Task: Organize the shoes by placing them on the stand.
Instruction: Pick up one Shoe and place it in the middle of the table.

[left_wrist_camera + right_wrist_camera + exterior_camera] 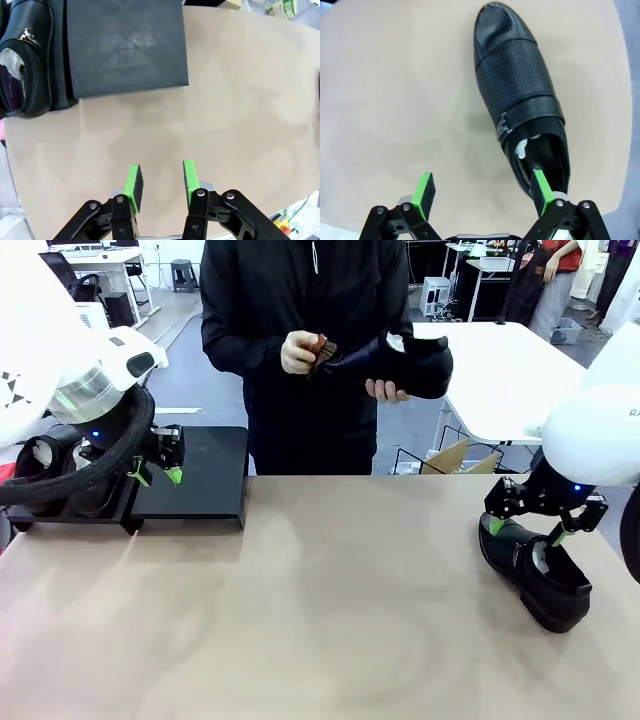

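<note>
One shoe (520, 95) under my right gripper (482, 189), jaws spread, empty: glossy, stiff, likely slippery; best pinched across heel collar (519, 172). My left gripper (161, 181) part-open, holding nothing.

Very little can be read. In the front view, at about 3 o'clock, the white shell of the right arm (600, 430) carries dark lettering that begins with "R"; the picture's edge cuts off the rest. At 9 o'clock the left arm (40, 350) bears a cluster of small black diamond marks, with no letters. In the left wrist view, at 1 o'clock, a green-and-white package (287, 7) has print too small to read.
</note>
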### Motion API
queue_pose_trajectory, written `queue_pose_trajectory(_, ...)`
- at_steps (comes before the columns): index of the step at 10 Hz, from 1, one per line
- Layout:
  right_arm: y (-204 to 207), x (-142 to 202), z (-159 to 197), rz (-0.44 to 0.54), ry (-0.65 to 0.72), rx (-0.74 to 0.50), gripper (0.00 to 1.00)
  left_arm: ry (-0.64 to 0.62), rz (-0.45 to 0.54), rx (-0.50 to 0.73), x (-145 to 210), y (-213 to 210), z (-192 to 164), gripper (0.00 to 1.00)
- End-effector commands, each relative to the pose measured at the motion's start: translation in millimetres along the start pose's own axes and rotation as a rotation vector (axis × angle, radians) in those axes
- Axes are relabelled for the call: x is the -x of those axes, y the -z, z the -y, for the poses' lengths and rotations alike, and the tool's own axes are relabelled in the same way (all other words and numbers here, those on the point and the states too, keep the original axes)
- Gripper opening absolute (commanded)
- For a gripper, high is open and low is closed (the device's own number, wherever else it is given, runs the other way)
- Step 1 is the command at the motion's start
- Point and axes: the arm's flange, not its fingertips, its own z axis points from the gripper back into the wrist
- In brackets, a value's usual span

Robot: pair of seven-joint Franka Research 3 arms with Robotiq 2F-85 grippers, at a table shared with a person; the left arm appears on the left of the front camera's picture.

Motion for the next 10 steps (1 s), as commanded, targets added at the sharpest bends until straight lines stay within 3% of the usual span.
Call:
queue_pose_trajectory(1,8.5,-1.6,5.5,-0.037,-0.129,0.136,1.0,-0.007,0.009,0.019,0.8,-0.3,-3.1,0.45)
queue_pose_trajectory(4,19.4,-16.4,26.8,-0.03,-0.17,0.12,1.0,-0.007,0.009,0.019,0.8,-0.3,-3.1,0.45)
queue_pose_trajectory(5,6.5,-28.5,30.8,-0.037,0.058,-0.088,1.0,-0.007,0.009,0.019,0.8,-0.3,-3.1,0.45)
queue_pose_trajectory(6,24.5,-1.3,14.4,-0.059,-0.156,0.139,1.0,-0.007,0.009,0.019,0.8,-0.3,-3.1,0.45)
queue_pose_trajectory(9,21.4,-9.8,22.2,-0.061,-0.104,0.087,1.0,-0.007,0.009,0.019,0.8,-0.3,-3.1,0.45)
queue_pose_trajectory(10,20.1,-19.9,12.6,-0.039,-0.189,0.178,1.0,-0.007,0.009,0.019,0.8,-0.3,-3.1,0.45)
